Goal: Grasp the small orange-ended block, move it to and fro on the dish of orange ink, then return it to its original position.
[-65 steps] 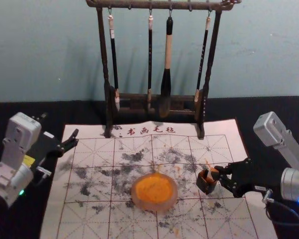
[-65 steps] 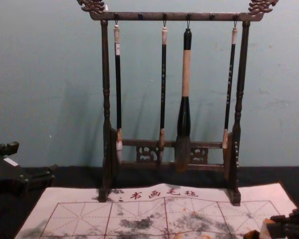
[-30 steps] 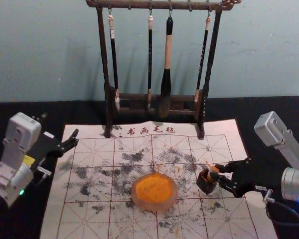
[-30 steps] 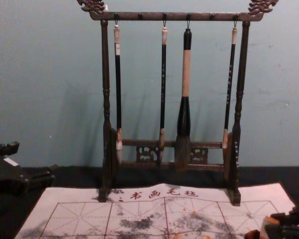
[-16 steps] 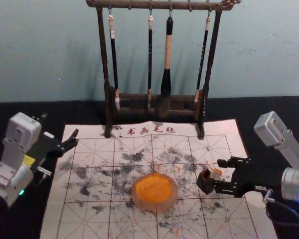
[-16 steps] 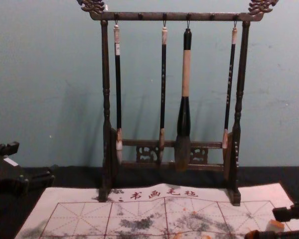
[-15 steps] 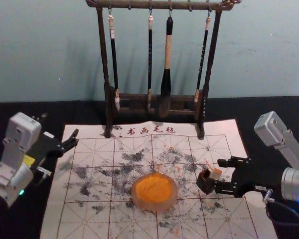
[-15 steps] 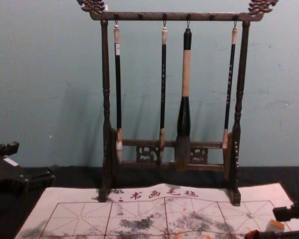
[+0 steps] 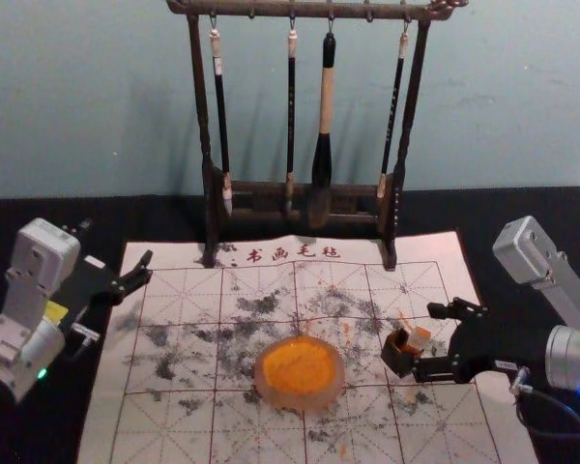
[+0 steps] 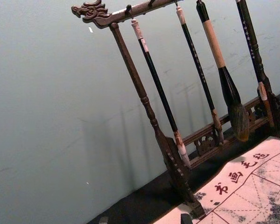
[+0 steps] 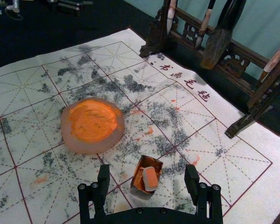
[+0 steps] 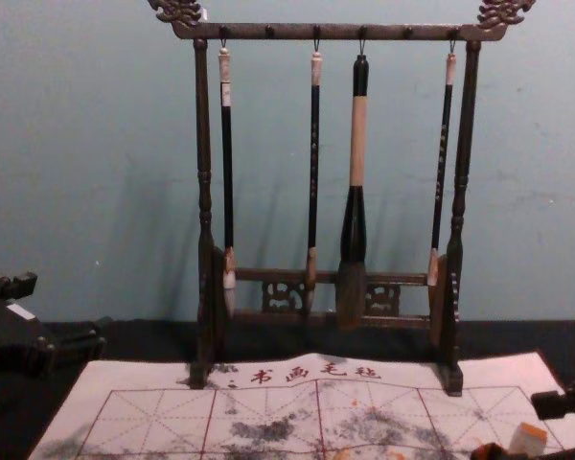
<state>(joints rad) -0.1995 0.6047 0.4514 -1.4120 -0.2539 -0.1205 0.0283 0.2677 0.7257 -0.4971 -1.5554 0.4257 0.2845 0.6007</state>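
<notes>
We find the block (image 9: pixel 419 338) tilted in the small box (image 9: pixel 396 359), orange end up, on the mat (image 9: pixel 164 430) to the right of the dish (image 9: pixel 337 375). Right gripper (image 9: pixel 428 339) reaches in around it, fingers spread wide, one on each side of the block, gripping nothing. Left gripper (image 9: pixel 116 242) idle by the mat's left edge, fingers well apart, nothing held.

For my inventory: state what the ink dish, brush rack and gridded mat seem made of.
The ink dish looks like frosted glass or plastic, from its milky, translucent rim. The brush rack seems dark, polished wood: turned posts, carved panels, faint sheen. The gridded mat is probably felt or cloth, matte with a wavy edge.
</notes>
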